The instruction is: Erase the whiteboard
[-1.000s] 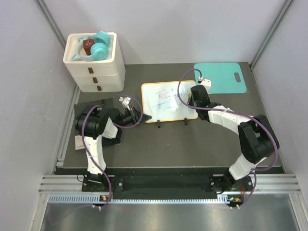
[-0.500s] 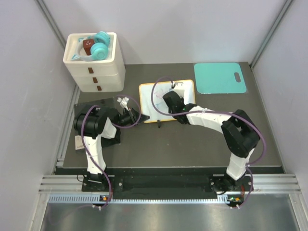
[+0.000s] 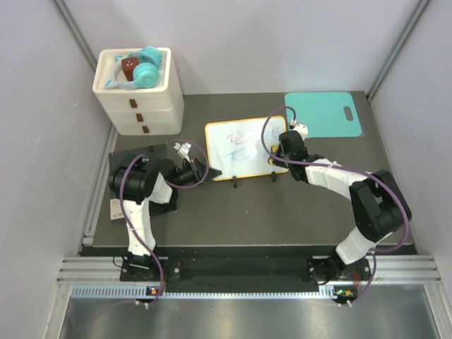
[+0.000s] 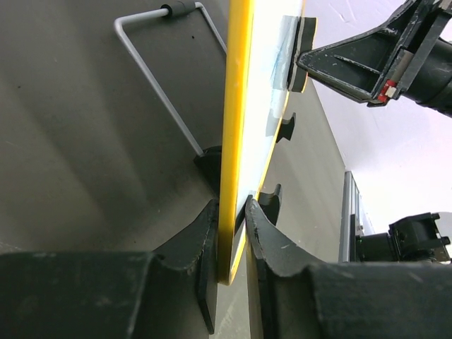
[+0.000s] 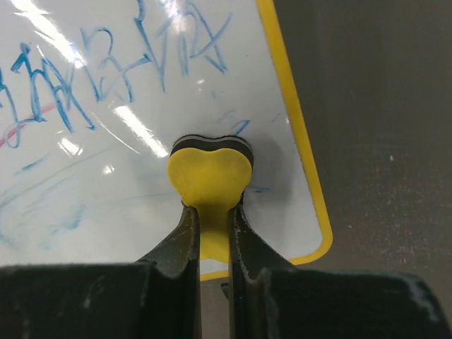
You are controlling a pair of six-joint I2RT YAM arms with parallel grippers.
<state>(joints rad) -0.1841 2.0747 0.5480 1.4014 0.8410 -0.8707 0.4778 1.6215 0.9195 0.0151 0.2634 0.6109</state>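
Pinches the whiteboard [image 3: 240,145], propped mid-bench [image 3: 282,212], at its frame corner with the left hand [image 4: 234,210], presses a yellow eraser [image 5: 210,173] gripped in the right hand [image 5: 212,215] against its face; likely light, stiff, slick, best held by the frame.

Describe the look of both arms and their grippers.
The left arm and right arm have white links between bulky black joints, and a purple cable loops along each. The left gripper and right gripper have matte black fingers. A small red-and-white part sits on the right gripper's body.
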